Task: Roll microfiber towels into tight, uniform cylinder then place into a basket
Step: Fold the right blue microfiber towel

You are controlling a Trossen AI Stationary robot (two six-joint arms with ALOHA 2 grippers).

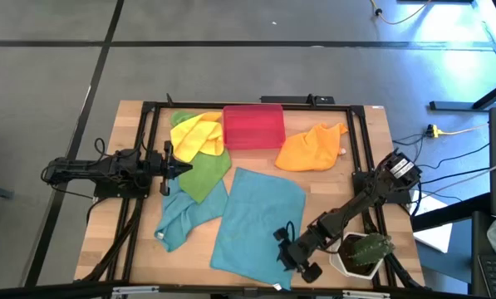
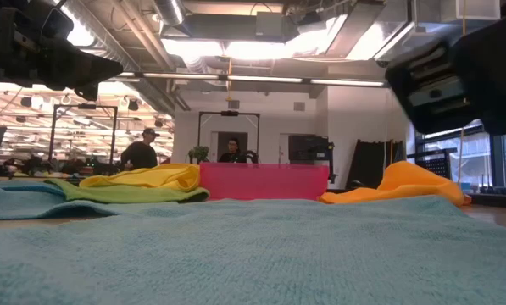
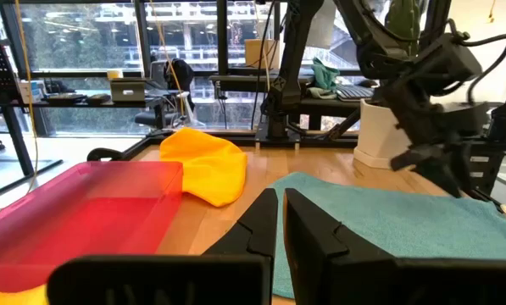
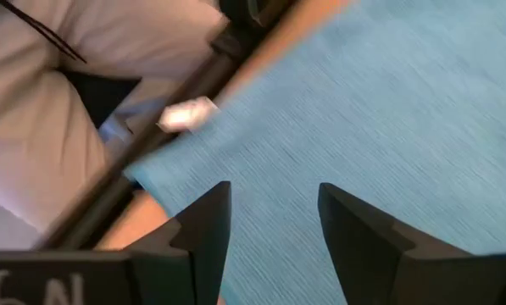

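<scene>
Right end effector point(image 1: 291, 249), fingers parted, hovers over the near edge of the teal towel point(image 1: 260, 220), spread flat on the counter point(image 1: 322, 187) for rolling. Left end effector point(image 1: 174, 166) waits clenched, empty. Basket point(image 1: 252, 126) sits at the far edge.

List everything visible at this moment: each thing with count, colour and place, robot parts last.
Large towel: one, teal, spread flat at table front centre.
Small teal towel: one, crumpled, left of the large towel.
Green towel: one, left of centre, partly under the yellow one.
Yellow towel: one, bunched, beside the basket's left end.
Orange towel: one, bunched, right of the basket.
Basket: one, red-pink, at table back centre.
Plant pot: one, white with green plant, at front right corner.
People: two, in the room behind.
Left claw: shut, by the green towel's edge.
Right claw: open, over the large towel's front right part.
</scene>
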